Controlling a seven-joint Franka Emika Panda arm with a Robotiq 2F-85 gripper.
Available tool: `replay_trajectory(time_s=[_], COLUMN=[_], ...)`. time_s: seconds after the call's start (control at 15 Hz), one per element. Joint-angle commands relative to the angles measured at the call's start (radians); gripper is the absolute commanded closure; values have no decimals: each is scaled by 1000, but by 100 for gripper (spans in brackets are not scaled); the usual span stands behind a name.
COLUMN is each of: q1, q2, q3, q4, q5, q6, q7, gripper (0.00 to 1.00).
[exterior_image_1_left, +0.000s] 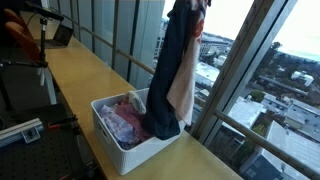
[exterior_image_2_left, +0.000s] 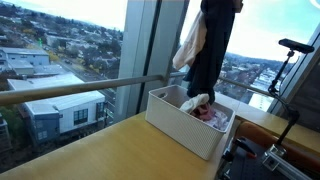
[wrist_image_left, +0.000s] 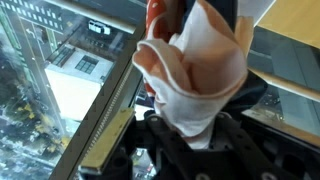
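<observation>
Between my fingers, my gripper (wrist_image_left: 196, 138) was drawn narrow and clamped on a bunch of fabric. It held a long dark navy cloth garment (exterior_image_1_left: 163, 85) together with a pale pink-and-white soft cloth (wrist_image_left: 195, 70). In the wrist view the pale cloth bulged out of the jaws in loose folds. Both pieces hung straight down from me, the pale one lying against the side of the dark one in both exterior views. Directly below me stood a white rectangular plastic basket (exterior_image_1_left: 122, 152), and the lower end of the navy garment reached down into it. Beside that end, inside the basket, lay a heap of pink and whitish crumpled clothes (exterior_image_1_left: 120, 122). Under the basket ran a long light wooden counter (exterior_image_1_left: 82, 82), set just beside tall glass window panes (exterior_image_2_left: 70, 45) with a city beyond them.
</observation>
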Motion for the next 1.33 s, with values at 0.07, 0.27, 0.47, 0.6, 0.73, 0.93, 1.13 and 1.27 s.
replay_trajectory(time_s=[0.07,0.27,0.47,0.6,0.73,0.93,1.13,1.27], q1=[-1,3,8,12,13,11,8,6], q2=[16,30,36,38,38,34,28,19], q3=[13,29,45,55,63,63,60,59], q4=[-66,-94,-137,-173,-214,-281,-345,-367], q5=[33,36,36,35,33,36,29,31], q6=[22,22,30,41,57,89,119,126], q7=[-22,-15,-11,-8,-8,-16,-16,-18], gripper=[96,96,96,96,96,95,51,37])
